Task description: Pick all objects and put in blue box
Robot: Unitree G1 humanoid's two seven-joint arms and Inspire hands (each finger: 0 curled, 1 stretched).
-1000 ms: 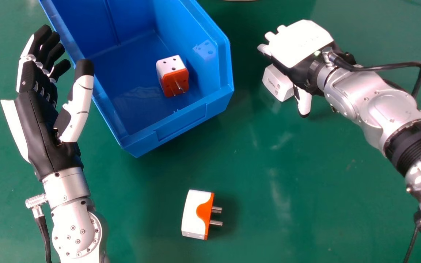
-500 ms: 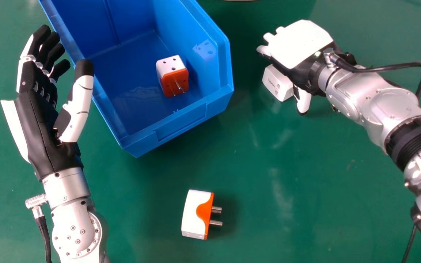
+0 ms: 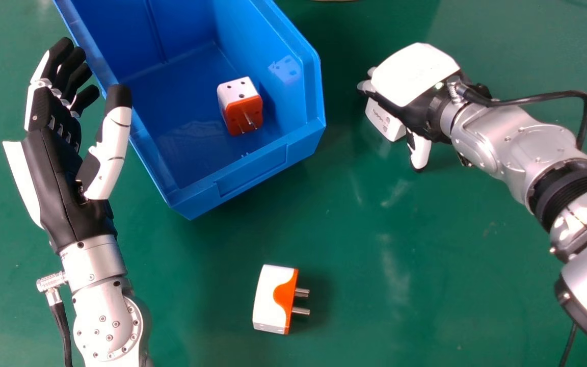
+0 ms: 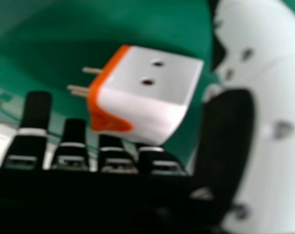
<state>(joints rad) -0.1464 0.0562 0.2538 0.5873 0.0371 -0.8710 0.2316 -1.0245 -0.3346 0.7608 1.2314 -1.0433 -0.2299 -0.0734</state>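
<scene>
Palm down at the right of the head view, my right hand (image 3: 416,74) covers part of a white adapter (image 3: 384,122) on the table. The right hand view has this adapter (image 4: 150,83), with orange trim and metal pins, between the open right hand's thumb (image 4: 279,97) and its relaxed fingers. My left hand (image 3: 51,163), open and empty, is beside the left wall of the blue box (image 3: 252,176). Inside the box lies a white and orange adapter (image 3: 242,104). Another such adapter (image 3: 273,300) rests on the table nearer the robot, pins pointing right.
The box's raised walls stand between the two hands. A black cable (image 3: 538,98) loops over the right forearm. The table (image 3: 354,229) is green, with bare surface between the box and the nearer adapter.
My right hand has shifted slightly toward the near side and tilted, so less of its fingers shows past the palm in the head view. The left hand has barely moved.
</scene>
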